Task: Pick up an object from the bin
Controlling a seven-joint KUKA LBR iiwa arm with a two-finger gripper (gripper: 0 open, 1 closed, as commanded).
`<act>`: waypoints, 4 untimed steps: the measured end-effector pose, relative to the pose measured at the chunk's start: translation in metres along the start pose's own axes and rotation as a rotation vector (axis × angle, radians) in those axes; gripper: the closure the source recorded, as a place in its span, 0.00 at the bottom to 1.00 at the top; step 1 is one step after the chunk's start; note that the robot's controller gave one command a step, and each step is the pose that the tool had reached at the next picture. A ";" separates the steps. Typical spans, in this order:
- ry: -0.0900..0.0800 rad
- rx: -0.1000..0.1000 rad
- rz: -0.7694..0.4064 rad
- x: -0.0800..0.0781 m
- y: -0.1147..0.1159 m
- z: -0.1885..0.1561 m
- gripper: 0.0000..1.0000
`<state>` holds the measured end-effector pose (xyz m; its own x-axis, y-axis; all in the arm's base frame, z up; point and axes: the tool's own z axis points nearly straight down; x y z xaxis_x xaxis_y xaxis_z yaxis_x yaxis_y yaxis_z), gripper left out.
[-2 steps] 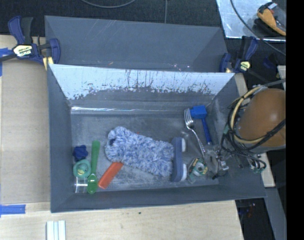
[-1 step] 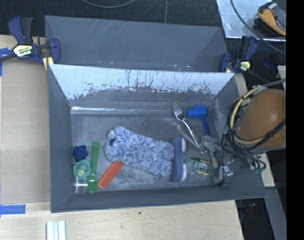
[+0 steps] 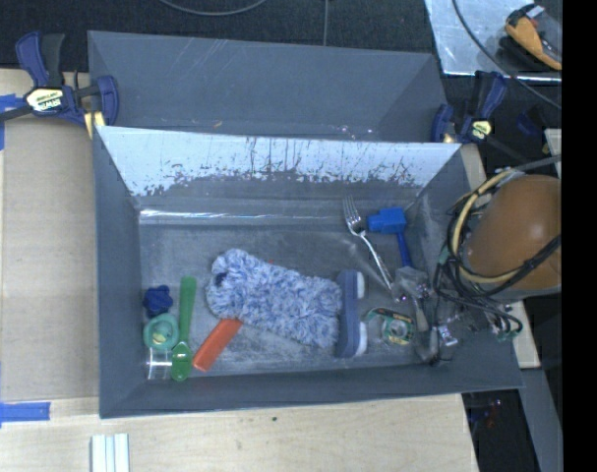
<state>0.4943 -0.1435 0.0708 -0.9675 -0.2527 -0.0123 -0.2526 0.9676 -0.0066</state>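
Orange marker, green stick and teal ring lie bunched at the near left of the bin. At the near right corner the gripper hangs low beside the wall, with a small green-and-dark object just to its left. Whether the gripper is open or closed cannot be told, and nothing is seen held. Mid-bin sprawls a fluffy blue-and-white duster, a blue brush at its right edge. Farther back lie a fork and a blue block. Likely risks are scraping the sloped wall, or snagging the fork's handle, which points toward the gripper.
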 end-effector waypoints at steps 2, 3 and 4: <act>-0.002 0.002 -0.018 -0.012 0.032 -0.008 1.00; -0.003 0.002 -0.019 -0.012 0.032 -0.008 1.00; -0.003 0.002 -0.020 -0.012 0.032 -0.008 1.00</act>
<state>0.4973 -0.1093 0.0785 -0.9622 -0.2719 -0.0148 -0.2718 0.9623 -0.0090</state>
